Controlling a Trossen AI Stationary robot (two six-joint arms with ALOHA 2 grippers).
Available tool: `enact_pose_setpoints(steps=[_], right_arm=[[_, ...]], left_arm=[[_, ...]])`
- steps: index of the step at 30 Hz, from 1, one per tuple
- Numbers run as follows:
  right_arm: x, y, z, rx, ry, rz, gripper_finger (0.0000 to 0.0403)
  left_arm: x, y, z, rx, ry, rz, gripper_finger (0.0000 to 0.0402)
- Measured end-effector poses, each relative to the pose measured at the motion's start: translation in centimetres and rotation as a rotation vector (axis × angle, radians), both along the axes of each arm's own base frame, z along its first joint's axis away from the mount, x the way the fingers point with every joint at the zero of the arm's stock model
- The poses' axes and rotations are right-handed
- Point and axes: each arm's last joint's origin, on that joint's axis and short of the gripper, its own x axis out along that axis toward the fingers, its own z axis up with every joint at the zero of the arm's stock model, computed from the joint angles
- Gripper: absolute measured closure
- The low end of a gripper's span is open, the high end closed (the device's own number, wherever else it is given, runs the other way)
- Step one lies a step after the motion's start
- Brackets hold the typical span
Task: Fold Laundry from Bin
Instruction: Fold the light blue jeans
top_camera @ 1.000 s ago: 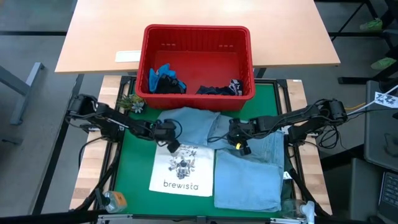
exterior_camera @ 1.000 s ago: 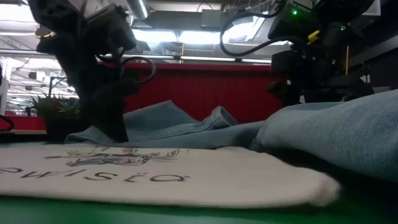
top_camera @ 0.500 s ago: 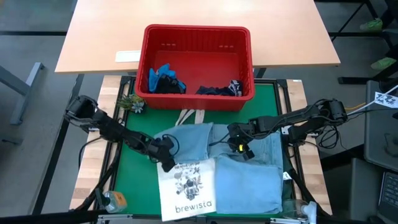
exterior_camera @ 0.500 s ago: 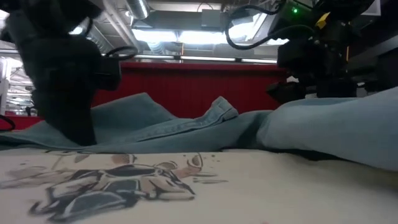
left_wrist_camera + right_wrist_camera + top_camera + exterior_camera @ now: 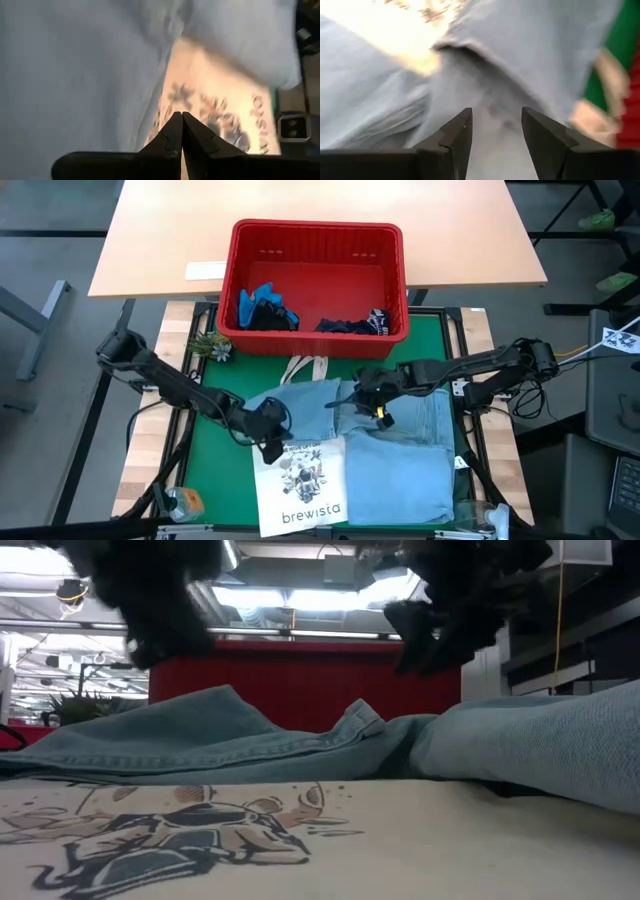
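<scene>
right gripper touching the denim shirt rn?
No. In the right wrist view the right gripper is open right over the denim shirt, but the blurred low view shows a gap between them.

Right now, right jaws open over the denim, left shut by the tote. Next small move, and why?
Probably lower the right gripper onto the denim shirt and close. Its jaws stand open well above a crumpled fold, holding nothing. The shirt lies bunched on the green mat, overlapping the tote bag, so it needs pulling flat. The left gripper is shut at the shirt's edge.
</scene>
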Motion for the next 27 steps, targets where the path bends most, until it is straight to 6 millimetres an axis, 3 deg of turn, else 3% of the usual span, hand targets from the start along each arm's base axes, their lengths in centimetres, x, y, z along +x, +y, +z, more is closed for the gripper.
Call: enact_pose_setpoints(steps=[9, 12, 21, 27], right_arm=[[0.8, -0.4, 0.8, -0.115, -0.122, -0.063, 0.0233], [0.8, -0.4, 0.8, -0.113, -0.121, -0.064, 0.0233], [0.8, -0.4, 0.7, -0.112, -0.117, -0.067, 0.0233], [0.9, -0.4, 0.8, -0.11, -0.132, -0.069, 0.0233]], left_arm=[[1.8, 2.7, 2.9, 0.332, -0.116, -0.009, 0.04], [2.2, 4.0, 3.1, 0.415, -0.106, 0.013, 0.038], [2.7, 9.1, 3.0, 0.417, -0.048, 0.234, 0.0272], [2.7, 11.8, 2.5, 0.27, -0.023, 0.404, 0.0265]])
